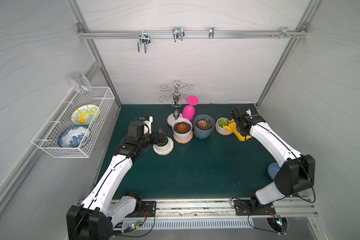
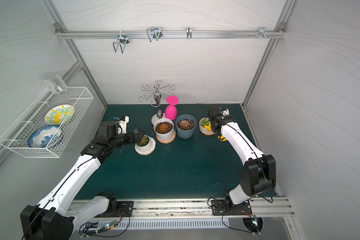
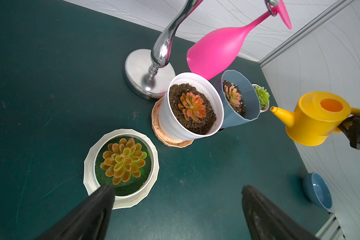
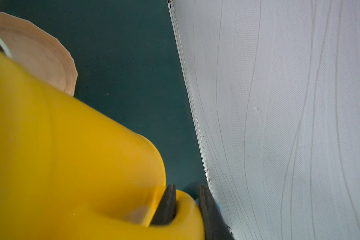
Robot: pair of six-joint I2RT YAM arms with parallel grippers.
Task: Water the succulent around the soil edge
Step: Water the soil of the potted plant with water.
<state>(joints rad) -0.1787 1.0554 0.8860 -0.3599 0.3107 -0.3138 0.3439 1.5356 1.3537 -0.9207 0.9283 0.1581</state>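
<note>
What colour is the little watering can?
The watering can is yellow, clearest in the left wrist view.

A pink goblet hangs upside down from the chrome rack.

green mat | stand base | cream saucer | peach saucer | second peach saucer | blue pot | blue bowl

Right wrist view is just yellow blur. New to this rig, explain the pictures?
Two white robot arms work at a green-matted table. Two pictures look down from overhead; the other two come from a camera on each wrist. The right end effector is shut on the handle of a yellow plastic watering can, which fills its wrist view. The left end effector is open and empty, near a low white succulent pot. Also there: three more potted succulents, a pink plastic wine glass on a chrome rack, a blue bowl.
</note>
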